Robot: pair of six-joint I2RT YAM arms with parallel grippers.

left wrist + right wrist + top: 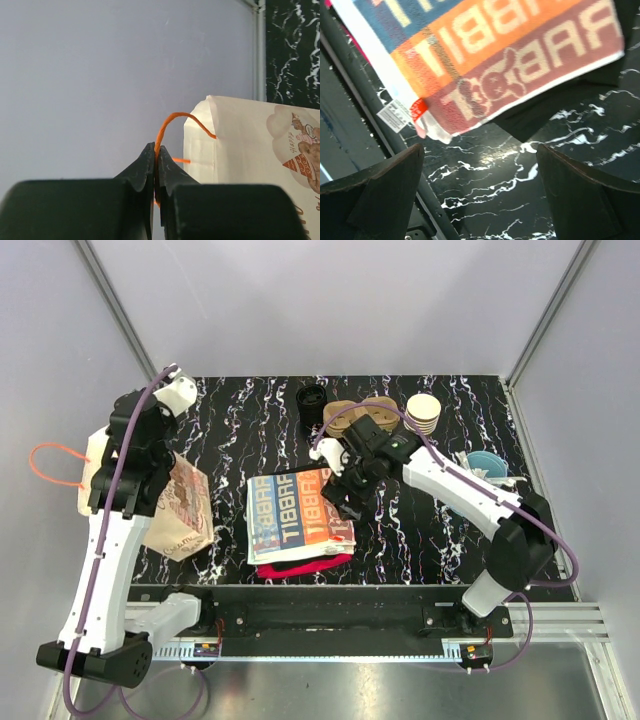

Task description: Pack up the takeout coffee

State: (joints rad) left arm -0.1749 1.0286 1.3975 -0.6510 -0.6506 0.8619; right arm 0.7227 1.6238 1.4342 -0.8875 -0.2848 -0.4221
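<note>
Pinches the paper bag's [240, 145] orange handle [170, 122] in shut-tight left jaws at frame left, holds right jaws spread over the striped towel [295, 515], takeout coffee [312, 405] seemingly upright just above at upper centre, nearer the right arm [450, 485].

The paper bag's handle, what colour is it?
Orange; the handle shows best in the left wrist view.

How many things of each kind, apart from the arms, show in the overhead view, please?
Paper bag: 1
Folded cloths, printed towel over black and red cloths: 3
Cardboard cup carrier: 1
Stack of pale paper cups: 1
Light blue cup: 1
Black round item at the back, kind unclear: 1
Total: 8
</note>
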